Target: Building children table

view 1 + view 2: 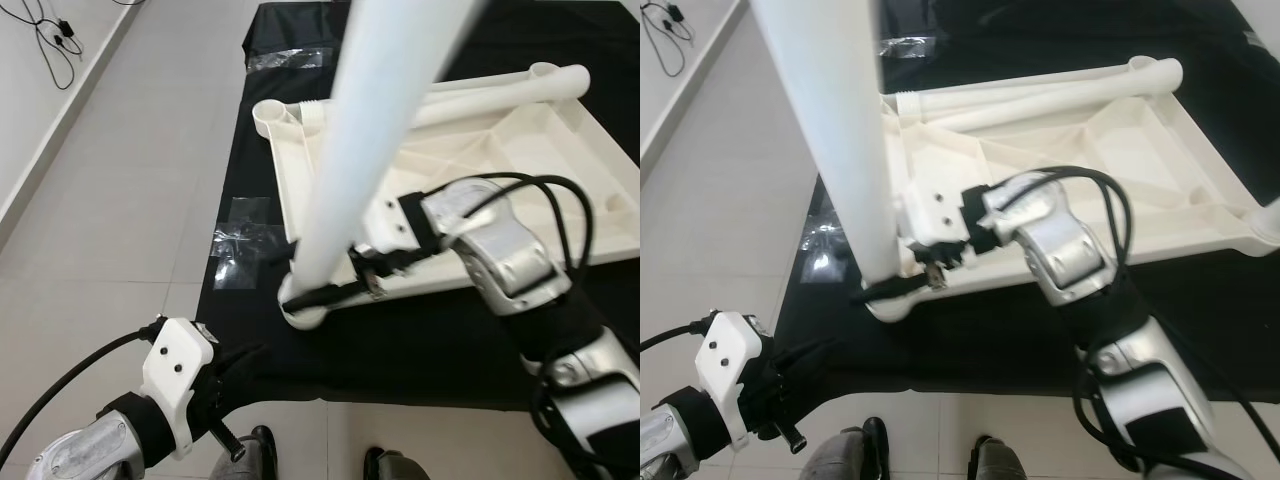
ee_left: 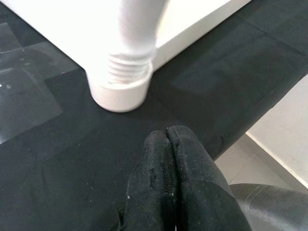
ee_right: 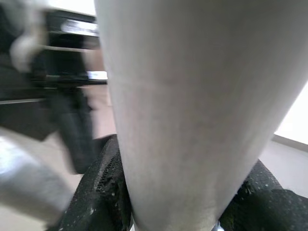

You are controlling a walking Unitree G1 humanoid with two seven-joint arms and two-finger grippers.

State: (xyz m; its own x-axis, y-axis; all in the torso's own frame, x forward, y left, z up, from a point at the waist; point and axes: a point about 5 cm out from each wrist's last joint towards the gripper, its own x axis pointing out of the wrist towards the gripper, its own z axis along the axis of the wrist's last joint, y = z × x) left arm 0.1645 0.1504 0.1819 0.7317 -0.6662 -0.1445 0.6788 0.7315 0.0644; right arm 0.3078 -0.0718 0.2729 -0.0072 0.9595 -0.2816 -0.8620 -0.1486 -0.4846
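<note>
A white plastic table top (image 1: 520, 150) lies upside down on a black cloth (image 1: 400, 340). A long white table leg (image 1: 370, 130) stands upright in the near left corner socket (image 1: 305, 312), its threaded end (image 2: 126, 67) at the socket rim. My right gripper (image 1: 325, 293) is shut on the leg's lower end, one black finger on each side (image 3: 98, 192). A second white leg (image 1: 500, 95) lies inside the table top along its far edge. My left gripper (image 2: 168, 159) is shut and empty, low over the cloth's near edge, apart from the socket.
Clear plastic wrapping (image 1: 240, 240) lies on the cloth left of the table top. More wrapping (image 1: 285, 60) lies at the cloth's far end. Grey tiled floor (image 1: 120, 200) runs to the left, with black cables (image 1: 50, 40) by the wall. My feet (image 1: 875, 450) stand at the cloth's near edge.
</note>
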